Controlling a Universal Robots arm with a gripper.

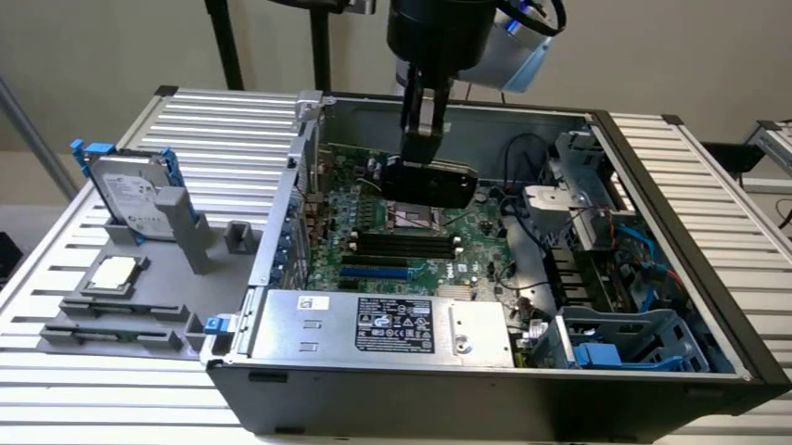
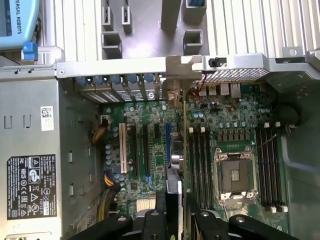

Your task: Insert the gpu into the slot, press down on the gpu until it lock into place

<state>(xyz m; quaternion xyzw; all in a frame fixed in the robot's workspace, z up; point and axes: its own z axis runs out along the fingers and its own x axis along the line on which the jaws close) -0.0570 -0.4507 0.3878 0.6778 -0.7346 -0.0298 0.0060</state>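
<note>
In the upper middle of the exterior view the end effector (image 1: 425,167) is clamped on the gpu (image 1: 431,185), which hangs on edge over the motherboard (image 1: 474,229) inside the open computer case (image 1: 495,403). Cables (image 1: 526,162) loop close by toward the exterior view's right, and the grey power supply (image 1: 384,324) takes up the case's near side, lower centre of the frame. On the bench (image 1: 74,389), at the exterior view's left, a hard drive (image 1: 130,199) stands upright in a holder.

The wrist view looks straight down. There the end effector (image 2: 176,212) pinches the gpu (image 2: 174,192) edge-on, just beside the blue slot (image 2: 167,145), with a white slot (image 2: 122,147) on one side and the CPU socket (image 2: 235,175) on the other.

The card's lower edge is visible in the exterior view, and it hangs clear of the board. The arm is cut off at the exterior frame's top.
</note>
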